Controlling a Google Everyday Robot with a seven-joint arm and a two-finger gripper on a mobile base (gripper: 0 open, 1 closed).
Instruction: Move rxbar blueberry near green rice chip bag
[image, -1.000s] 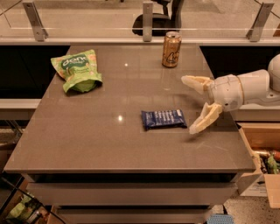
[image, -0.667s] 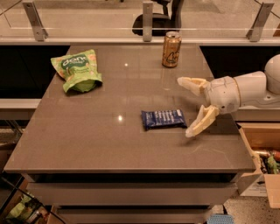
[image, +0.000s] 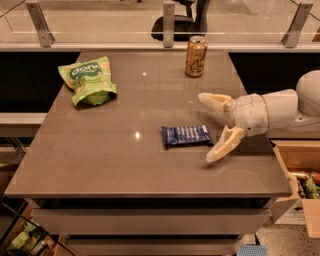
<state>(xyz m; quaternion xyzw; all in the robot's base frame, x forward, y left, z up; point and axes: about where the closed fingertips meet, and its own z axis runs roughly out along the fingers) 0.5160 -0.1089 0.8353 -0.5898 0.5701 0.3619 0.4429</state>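
The rxbar blueberry (image: 187, 135) is a flat dark-blue wrapper with white lettering, lying on the brown table right of centre. The green rice chip bag (image: 87, 80) is a wrinkly light-green pouch at the table's far left. My gripper (image: 208, 126) comes in from the right, just above the table. It is open, with one cream finger (image: 215, 101) behind the bar's right end and the other (image: 224, 145) in front of it. The bar's right end lies at the mouth of the fingers, and nothing is held.
An orange-gold drink can (image: 196, 56) stands at the table's far edge, right of centre. A glass railing with metal posts (image: 169, 22) runs behind the table (image: 100, 150). An open cardboard box (image: 300, 175) with items sits on the floor at the right.
My gripper has moved a little to the left toward the blue bar, still open. The bar, bag and can have not moved.
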